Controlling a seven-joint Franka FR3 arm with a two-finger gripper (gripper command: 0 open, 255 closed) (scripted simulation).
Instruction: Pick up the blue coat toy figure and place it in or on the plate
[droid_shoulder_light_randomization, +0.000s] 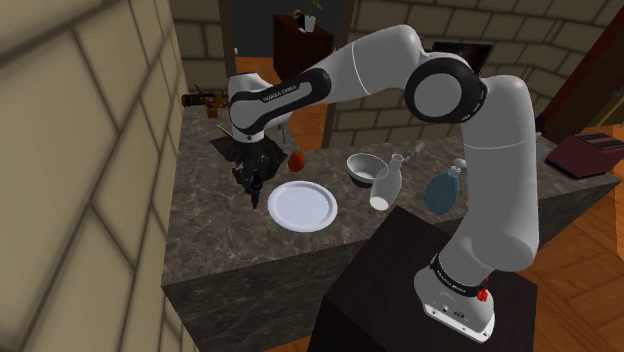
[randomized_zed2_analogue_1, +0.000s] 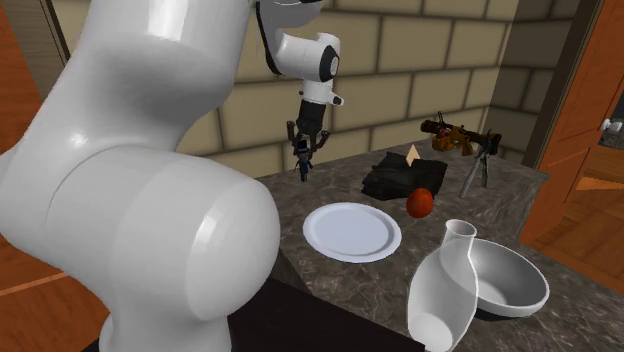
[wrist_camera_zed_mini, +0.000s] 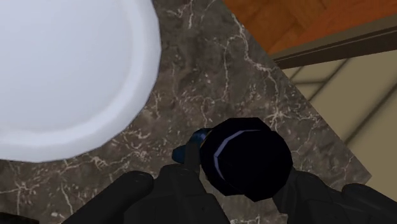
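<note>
My black gripper (droid_shoulder_light_randomization: 254, 178) is shut on the toy figure (randomized_zed2_analogue_1: 303, 160), a small dark figure with a blue coat and a black hat. It hangs just above the marble counter, close to the wall-side edge. In the wrist view the hat's round black top (wrist_camera_zed_mini: 248, 156) sits between my fingers (wrist_camera_zed_mini: 168, 191), with a bit of blue coat (wrist_camera_zed_mini: 189, 151) beside it. The round white plate (droid_shoulder_light_randomization: 301, 205) (randomized_zed2_analogue_1: 352, 231) (wrist_camera_zed_mini: 63, 76) lies flat on the counter a short way from the figure, with nothing on it.
A red fruit (randomized_zed2_analogue_1: 420, 203) and a dark folded cloth (randomized_zed2_analogue_1: 398, 178) lie beyond the plate. A grey bowl (randomized_zed2_analogue_1: 505, 280), a white vase (randomized_zed2_analogue_1: 440, 295) and a blue flask (droid_shoulder_light_randomization: 443, 190) stand near the stand. A stone wall (droid_shoulder_light_randomization: 70, 170) borders the counter.
</note>
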